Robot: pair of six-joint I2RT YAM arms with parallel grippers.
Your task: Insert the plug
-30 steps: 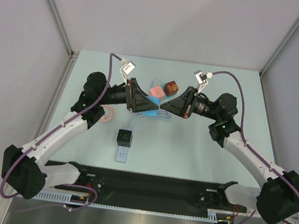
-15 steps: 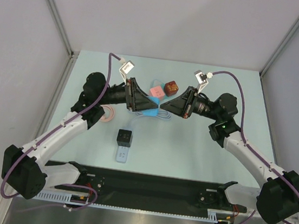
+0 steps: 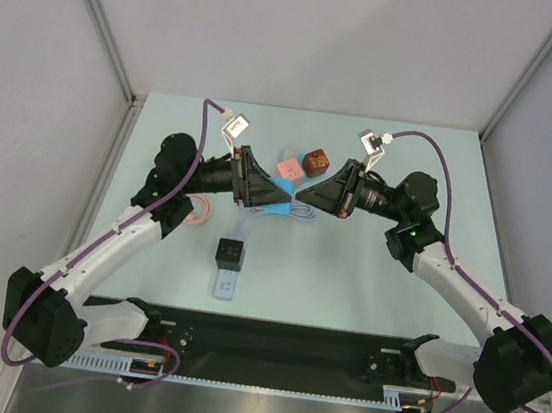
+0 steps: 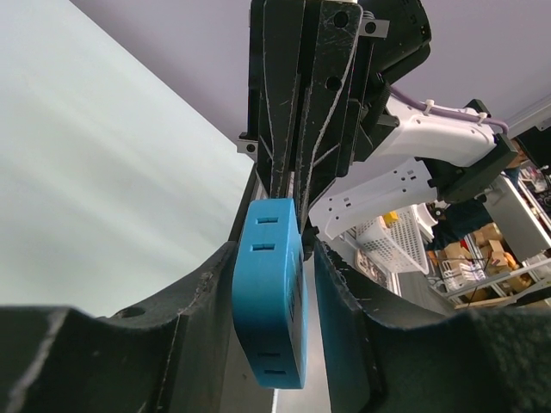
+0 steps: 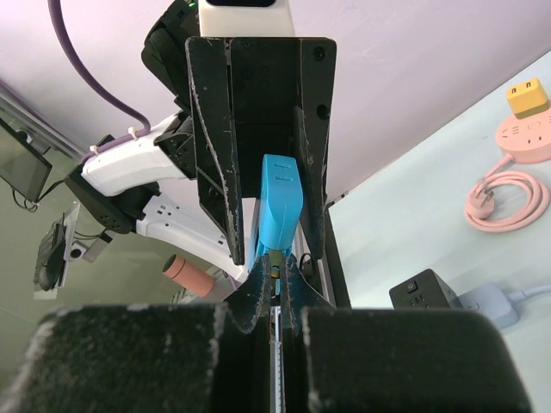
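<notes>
Plug socket block (image 3: 277,200), blue, aloft between my two arms above the surface (image 3: 348,276).
My left gripper (image 3: 264,193) clamps its flat sides; my right gripper (image 5: 274,267) is shut on nothing at its end.

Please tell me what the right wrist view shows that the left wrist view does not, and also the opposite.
Only the right wrist view: a pink power strip carrying a yellow plug, a coiled pink cable and a black cube adapter. Only the left wrist view: the broad face of the blue block, with its slots. Both: that block between the fingers of the left gripper, with the right gripper facing it.
</notes>
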